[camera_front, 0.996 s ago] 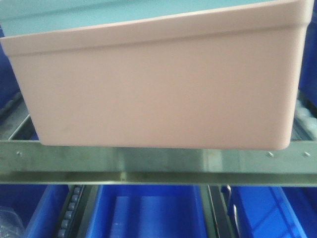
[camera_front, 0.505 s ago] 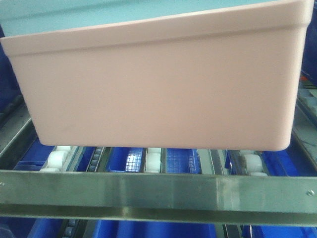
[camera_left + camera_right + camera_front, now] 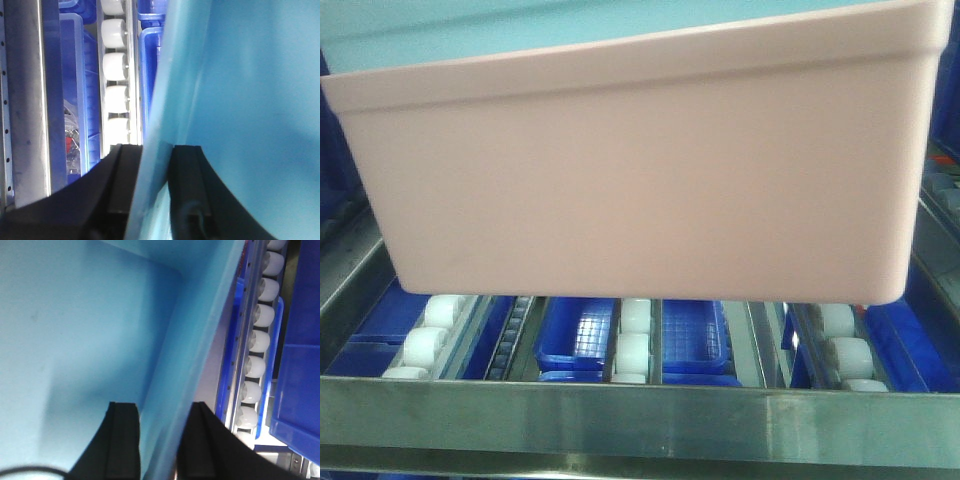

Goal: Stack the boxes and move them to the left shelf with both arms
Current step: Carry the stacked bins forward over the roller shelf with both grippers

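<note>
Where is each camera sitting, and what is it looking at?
Front camera: faces forward at the pink box above the left shelf; no robot parts show.
Left wrist: looks past the left gripper, clamped on the turquoise box wall.
Right wrist: likewise, right gripper on its wall.
Both wrist views share the turquoise box and white rollers.
</note>
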Robot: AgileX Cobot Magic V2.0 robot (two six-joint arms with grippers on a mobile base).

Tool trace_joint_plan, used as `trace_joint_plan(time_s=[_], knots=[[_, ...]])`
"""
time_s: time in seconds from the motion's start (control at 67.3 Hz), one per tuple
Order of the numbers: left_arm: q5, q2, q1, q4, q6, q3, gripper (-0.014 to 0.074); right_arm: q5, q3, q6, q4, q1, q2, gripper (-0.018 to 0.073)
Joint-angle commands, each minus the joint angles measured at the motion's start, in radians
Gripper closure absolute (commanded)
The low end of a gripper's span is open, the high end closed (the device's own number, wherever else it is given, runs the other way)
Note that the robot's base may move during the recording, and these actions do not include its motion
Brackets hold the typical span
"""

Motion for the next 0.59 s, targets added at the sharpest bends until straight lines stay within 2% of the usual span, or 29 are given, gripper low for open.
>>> trace_joint_plan(time_s=[0.0,0.58], knots=[[-0.214,-0.049,-0.057,-0.15,-0.003,-0.048,0.0599,-0.244,-0.046,0.035,0.075,0.034,-0.037,0.0504],[-0.214,-0.049,-0.057,-0.15,-0.003,-0.048,0.0599,-0.244,-0.046,0.035,0.075,0.034,-0.037,0.0504]])
